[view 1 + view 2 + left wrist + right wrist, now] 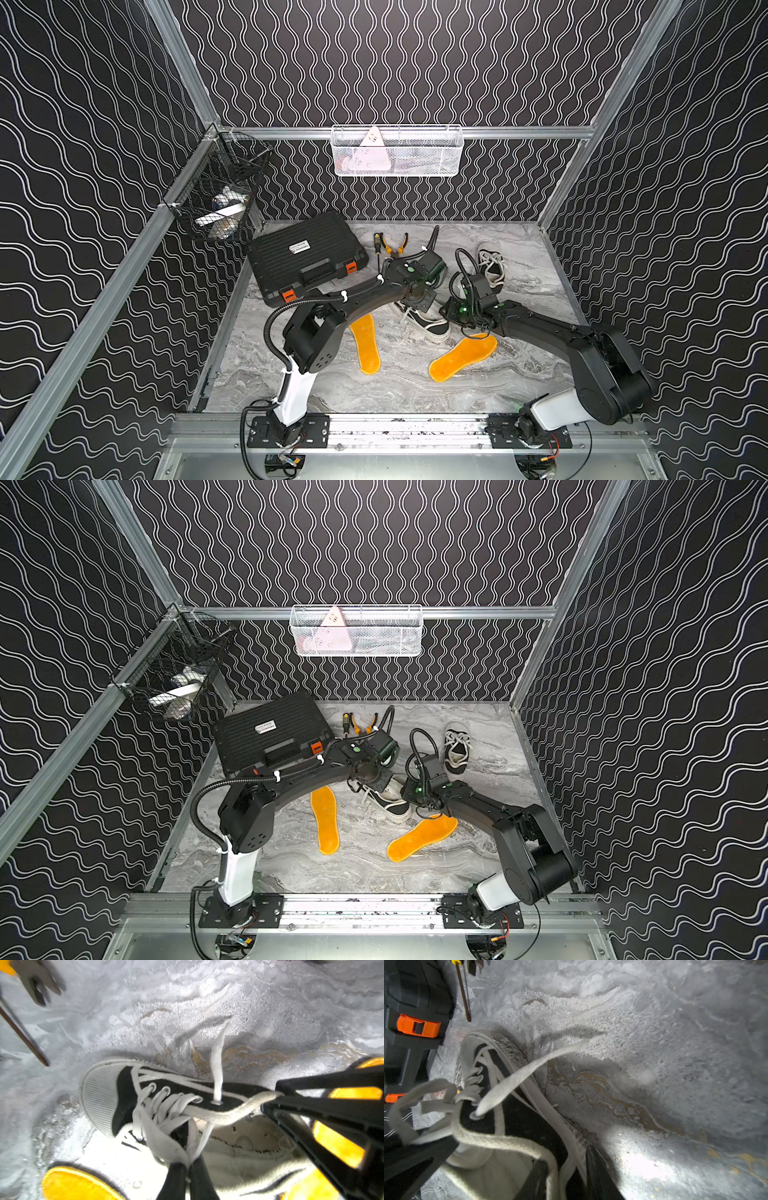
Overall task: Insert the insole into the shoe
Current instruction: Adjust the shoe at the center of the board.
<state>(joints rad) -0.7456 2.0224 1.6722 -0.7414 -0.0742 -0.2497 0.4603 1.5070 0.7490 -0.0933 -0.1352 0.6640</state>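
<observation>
Grey marbled counter (415,386) inside black wavy-striped walls (415,62); mid-frame, left claw (188,1165) clenched on the shoe (430,325), right claw (270,1096) part open at its rim.

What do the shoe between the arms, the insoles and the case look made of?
The shoe: matte black cloth upper, likely canvas; ribbed off-white toe cap, probably rubber; flat woven laces, maybe cotton. The insoles: orange, fuzzy nap, felt or fleece-like. The case: ribbed black moulded plastic, slight sheen, orange latches.

Shoe (430,327) toe hidden, both top views; basket (440,162) contents can't ID.
</observation>
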